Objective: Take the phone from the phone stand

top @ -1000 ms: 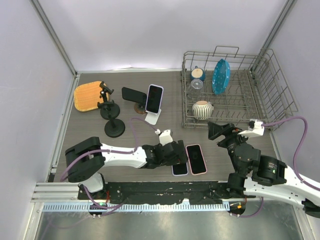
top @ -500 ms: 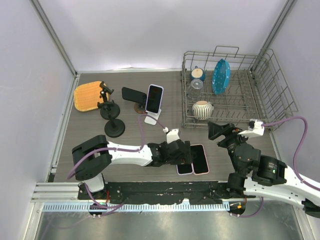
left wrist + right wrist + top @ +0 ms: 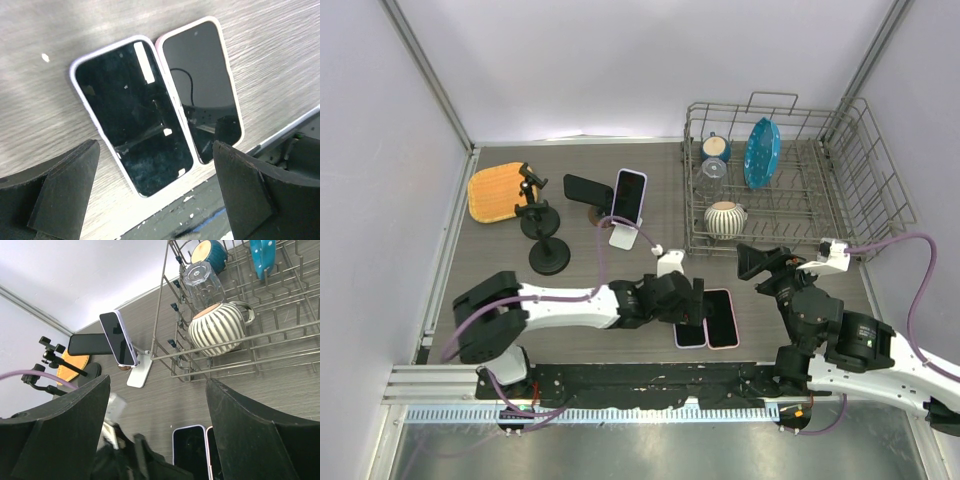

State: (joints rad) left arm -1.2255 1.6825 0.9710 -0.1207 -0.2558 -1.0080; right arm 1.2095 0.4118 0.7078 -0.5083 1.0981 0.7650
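The phone (image 3: 629,196) is propped on the stand (image 3: 623,237) toward the far edge of the desk (image 3: 500,270). It is judged stiff, slick and breakable, and is best pinched across its long sides. Left tool (image 3: 155,192) and right tool (image 3: 157,435) are spread open.

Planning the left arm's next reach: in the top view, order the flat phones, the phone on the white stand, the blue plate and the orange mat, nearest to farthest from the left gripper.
From the left gripper:
1. Flat phones, beneath it; too close to split.
2. Phone on the white stand, behind-left.
3. Blue plate, rack, back right.
4. Orange mat, back left.
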